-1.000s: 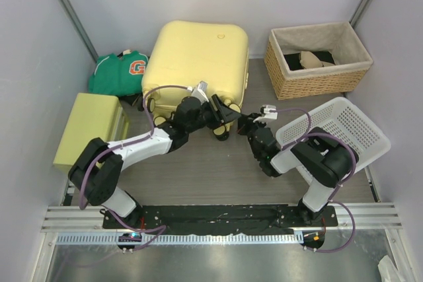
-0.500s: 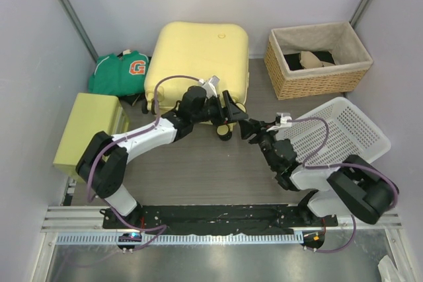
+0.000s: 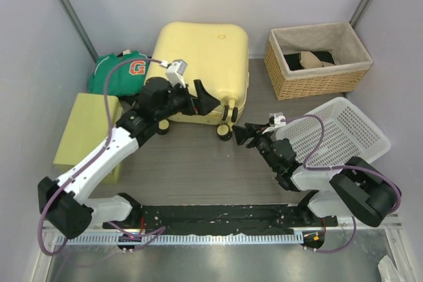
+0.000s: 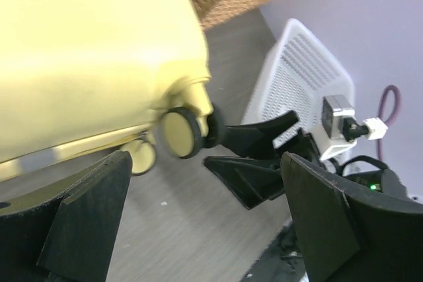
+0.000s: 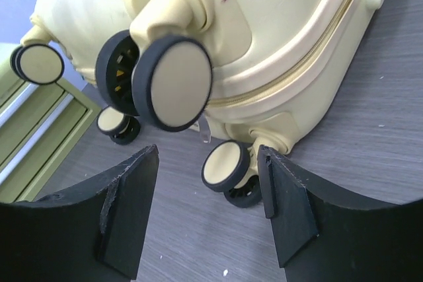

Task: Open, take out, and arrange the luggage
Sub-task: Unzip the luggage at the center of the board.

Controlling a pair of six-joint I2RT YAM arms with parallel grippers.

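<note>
Right wrist: luggage just ahead (apart)

The luggage lay closed at the back of the table, wheels toward me, with a green garment and a yellow-green box on its left and a wicker basket on its right. My left gripper hung with fingers spread over the shell's near edge. My right gripper sat low just beside the wheels, a white plastic basket to its right.
</note>
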